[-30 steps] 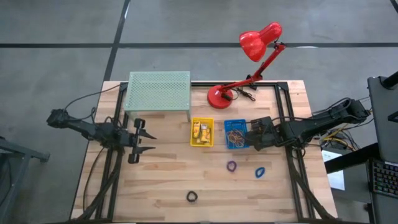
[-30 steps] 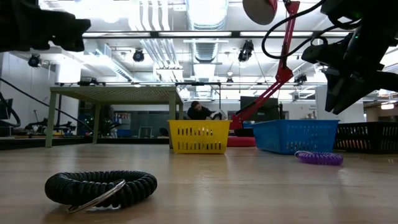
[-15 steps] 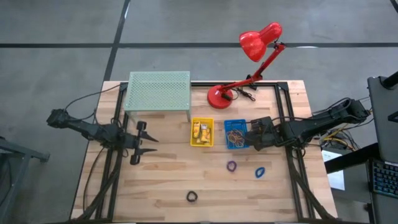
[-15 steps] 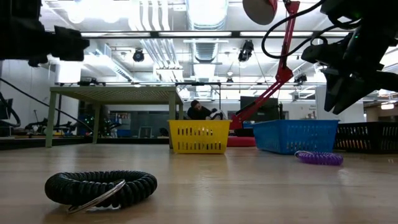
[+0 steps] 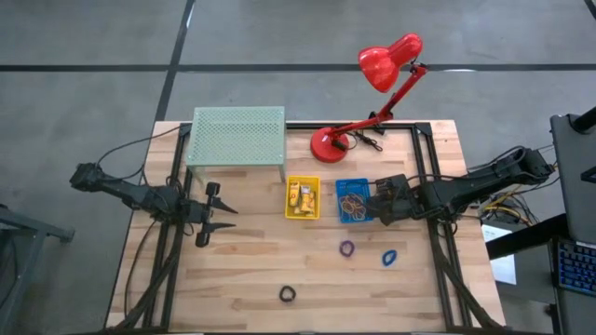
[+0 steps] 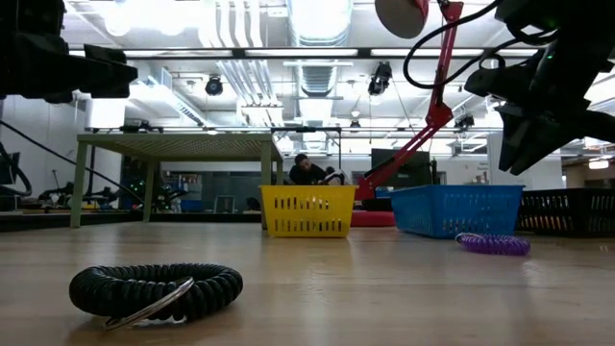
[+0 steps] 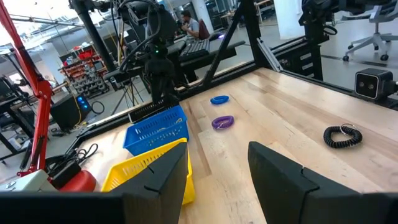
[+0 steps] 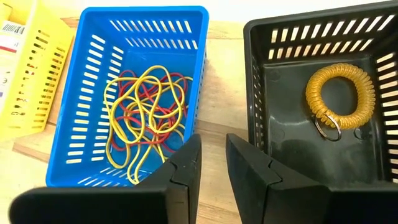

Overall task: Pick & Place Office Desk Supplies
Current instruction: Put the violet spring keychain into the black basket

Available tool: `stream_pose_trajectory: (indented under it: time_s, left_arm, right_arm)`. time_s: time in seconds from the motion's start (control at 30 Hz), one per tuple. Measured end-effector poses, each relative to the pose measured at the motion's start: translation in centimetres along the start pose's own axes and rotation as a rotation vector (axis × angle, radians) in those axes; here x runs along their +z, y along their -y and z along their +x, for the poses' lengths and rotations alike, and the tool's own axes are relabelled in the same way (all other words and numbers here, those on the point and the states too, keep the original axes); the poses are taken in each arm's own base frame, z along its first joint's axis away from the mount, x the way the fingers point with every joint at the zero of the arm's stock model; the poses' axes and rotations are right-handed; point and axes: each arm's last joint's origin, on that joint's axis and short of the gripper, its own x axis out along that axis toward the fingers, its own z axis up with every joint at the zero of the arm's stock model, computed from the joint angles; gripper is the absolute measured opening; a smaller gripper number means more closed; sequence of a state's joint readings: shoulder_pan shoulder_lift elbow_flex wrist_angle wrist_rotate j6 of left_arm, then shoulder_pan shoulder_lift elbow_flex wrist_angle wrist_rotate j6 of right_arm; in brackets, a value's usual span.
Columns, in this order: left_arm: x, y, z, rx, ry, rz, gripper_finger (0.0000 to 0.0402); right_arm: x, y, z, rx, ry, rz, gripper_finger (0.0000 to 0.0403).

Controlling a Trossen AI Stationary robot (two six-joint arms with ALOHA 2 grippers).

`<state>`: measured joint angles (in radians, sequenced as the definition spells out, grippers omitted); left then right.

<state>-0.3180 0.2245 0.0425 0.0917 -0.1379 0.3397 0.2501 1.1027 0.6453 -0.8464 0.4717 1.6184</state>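
We see the red desk lamp (image 5: 372, 93) at twelve o'clock on the wooden table (image 5: 251, 270), its base just right of the pale green mesh shelf (image 5: 237, 138); a person (image 6: 307, 173) sits far behind.

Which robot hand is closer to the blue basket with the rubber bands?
The right hand. It hovers at the blue basket's edge. The left hand waits far across the table, past the yellow basket.
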Motion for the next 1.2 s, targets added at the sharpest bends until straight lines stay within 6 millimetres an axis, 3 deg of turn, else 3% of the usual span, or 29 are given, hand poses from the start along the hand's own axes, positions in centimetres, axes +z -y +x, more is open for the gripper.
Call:
stream_pose_trajectory:
  time_s: [0.3, 0.47, 0.77, 1.2]
  left_arm:
    - [0.0, 0.0, 0.0, 0.000, 0.000, 0.000, 0.0173]
    - [0.0, 0.0, 0.0, 0.000, 0.000, -0.002, 0.0173]
    - [0.0, 0.0, 0.0, 0.000, 0.000, -0.002, 0.0173]
    - [0.0, 0.0, 0.0, 0.000, -0.004, 0.001, 0.0173]
  right_arm:
    - [0.0, 0.0, 0.0, 0.000, 0.005, 0.000, 0.0085]
    - [0.3, 0.0, 0.0, 0.002, 0.106, -0.029, 0.0089]
    - [0.3, -0.1, 0.0, 0.007, 0.098, -0.036, 0.0077]
    - [0.2, -3.9, -1.1, 0.358, 0.063, -0.151, 0.0080]
